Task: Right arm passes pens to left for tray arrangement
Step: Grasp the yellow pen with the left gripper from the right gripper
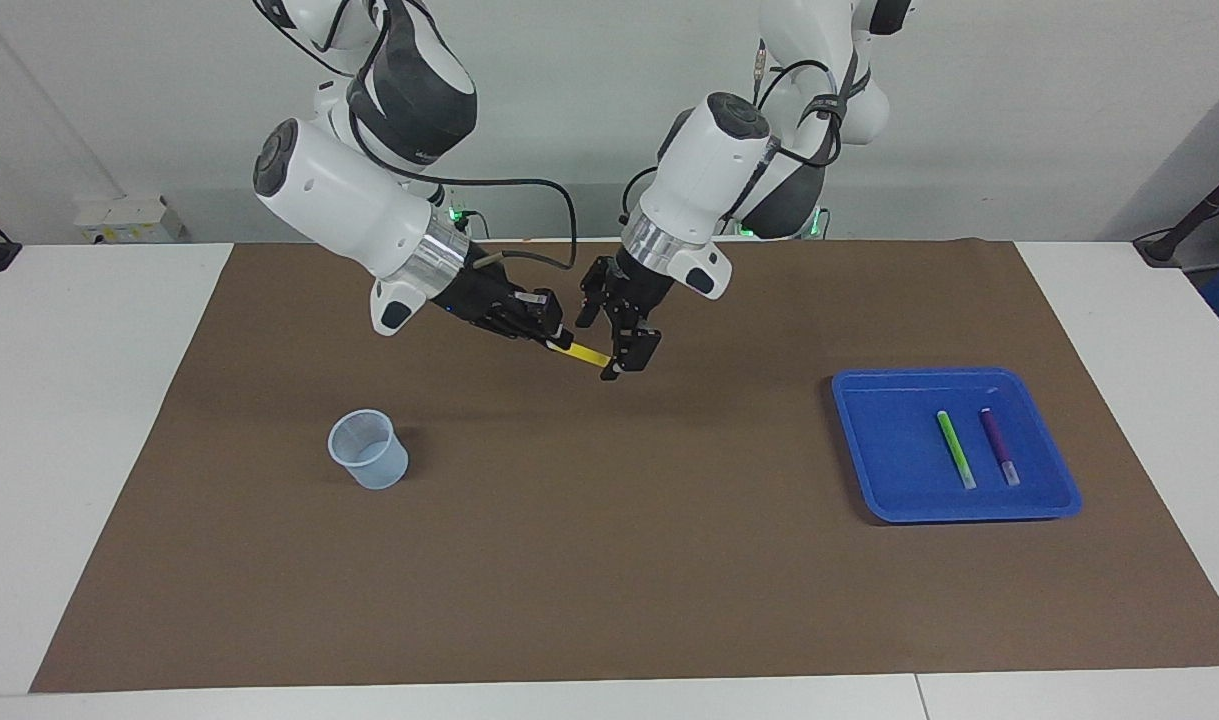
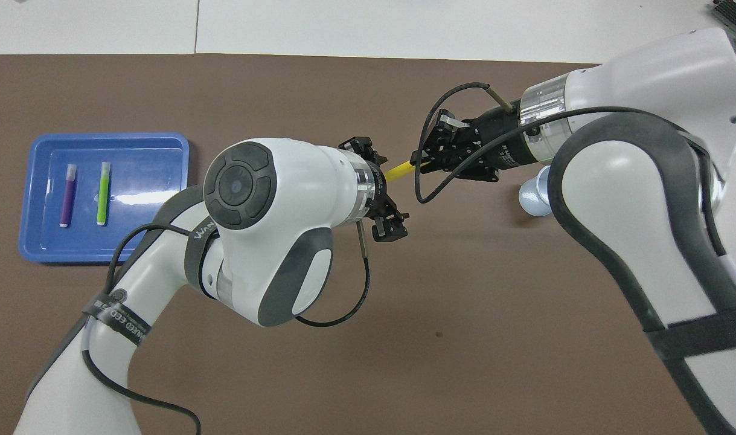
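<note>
Right gripper (image 1: 552, 338) clamps yellow pen (image 1: 587, 354), tip between open left gripper (image 1: 614, 340).

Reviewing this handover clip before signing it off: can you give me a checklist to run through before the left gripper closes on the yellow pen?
1. Right gripper shut on yellow pen: ok.
2. Left gripper open, its fingers either side of the pen's free end: ok.
3. Pen actually centred between the left fingers: cannot tell.
4. Handover up in the air over the brown mat, no contact with it: ok.
5. Tray has bare floor beside the green pen and purple pen: ok.
6. Cup away from both grippers: ok.
</note>
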`<state>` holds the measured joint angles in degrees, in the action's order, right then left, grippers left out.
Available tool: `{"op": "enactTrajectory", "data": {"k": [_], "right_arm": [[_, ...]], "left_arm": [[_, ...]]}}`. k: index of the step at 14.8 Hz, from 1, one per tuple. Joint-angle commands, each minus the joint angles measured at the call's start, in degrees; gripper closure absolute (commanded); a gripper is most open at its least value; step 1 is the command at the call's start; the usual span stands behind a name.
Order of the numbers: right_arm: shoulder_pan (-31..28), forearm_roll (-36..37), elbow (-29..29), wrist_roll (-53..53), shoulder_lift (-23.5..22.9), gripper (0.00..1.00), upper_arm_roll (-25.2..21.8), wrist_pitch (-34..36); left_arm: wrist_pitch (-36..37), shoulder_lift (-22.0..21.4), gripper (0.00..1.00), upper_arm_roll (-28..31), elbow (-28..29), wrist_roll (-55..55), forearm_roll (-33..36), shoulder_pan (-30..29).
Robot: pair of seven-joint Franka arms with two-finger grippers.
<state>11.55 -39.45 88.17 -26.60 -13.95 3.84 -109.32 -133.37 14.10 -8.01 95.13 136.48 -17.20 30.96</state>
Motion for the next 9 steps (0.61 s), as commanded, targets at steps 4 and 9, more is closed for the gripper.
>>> {"op": "enactTrajectory", "data": {"k": [4,9], "right_arm": [[-0.5,-0.9,2.2,0.1,1.6,0.87,0.2,-1.1],[-0.7,-0.8,2.3,0.4,1.6,0.87,0.2,-1.0]], "left_arm": [[-2.7,0.1,0.2,1.0,-0.1,4.1,0.1,0.9],[-2.5,0.1,0.31,1.1,-0.1,3.9,0.2,0.9]]}}
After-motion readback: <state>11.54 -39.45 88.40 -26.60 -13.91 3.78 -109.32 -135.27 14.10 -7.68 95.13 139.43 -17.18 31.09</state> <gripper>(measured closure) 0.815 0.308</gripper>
